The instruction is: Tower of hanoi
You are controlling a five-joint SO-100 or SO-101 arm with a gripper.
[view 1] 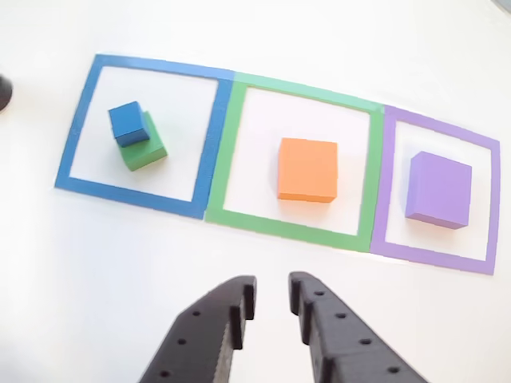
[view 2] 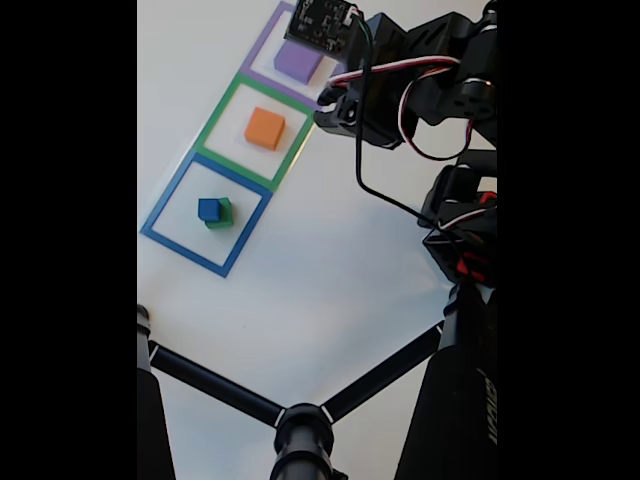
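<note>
- The gripper (view 1: 271, 307) is entering the other view from the bottom edge, its two black fingers (view 1: 231, 307) sitting slightly spread with a narrow gap between the tips, and nothing is lying between them.
- The gripper is hovering over bare white table (view 1: 80, 279), just below the lower edge of the green tape square (view 1: 239, 152) as that view shows it.
- The orange block (view 1: 307, 170) is lying inside the green tape square, straight ahead of the fingertips and apart from them, with the tape line running between block and gripper.
- The blue cube (view 1: 126, 122) is sitting on top of the green block (view 1: 148, 152), offset toward one corner so that the green block is showing along two sides; the pair is resting inside the blue tape square (view 1: 76, 132), well to the left of the gripper in the other view.
- The purple block (view 1: 437, 190) is lying inside the purple tape square (view 1: 383, 183), up and to the right of the fingertips in that view.
- In the fixed view the three squares are running in a diagonal row, with the blue cube (view 2: 208, 209) and green block (view 2: 224, 213) lowest, the orange block (view 2: 265, 128) in the middle and the purple block (view 2: 297, 62) at the top, partly covered by the arm (view 2: 420, 90).
- The arm is reaching in from the right of the fixed view, with red and white wires looping along it, and a black stand (view 2: 300, 430) is crossing the bottom.
</note>
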